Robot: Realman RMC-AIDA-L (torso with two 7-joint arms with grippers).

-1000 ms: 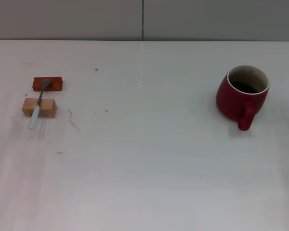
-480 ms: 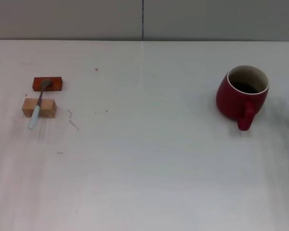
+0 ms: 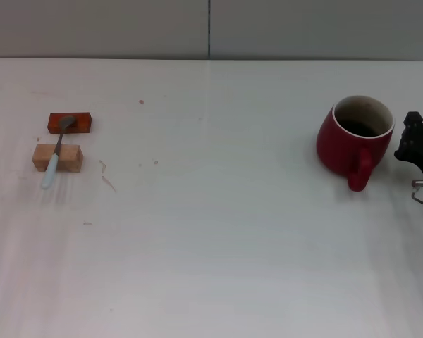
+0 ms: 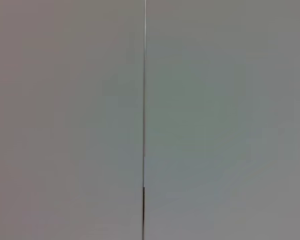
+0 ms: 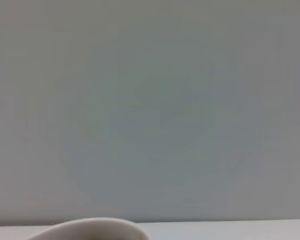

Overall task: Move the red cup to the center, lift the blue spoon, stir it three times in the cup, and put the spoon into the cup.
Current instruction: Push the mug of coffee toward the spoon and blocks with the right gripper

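Red cup (image 3: 354,139) upright, handle toward the robot, just left of the right gripper (image 3: 417,144); gripper opening cannot be told.

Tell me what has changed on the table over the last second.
The right claw has come into the head view from the right edge and now sits just right of the cup, not touching it. Nothing has been gripped. The cup, the spoon and the two blocks under it have not moved. The left claw is out of view.
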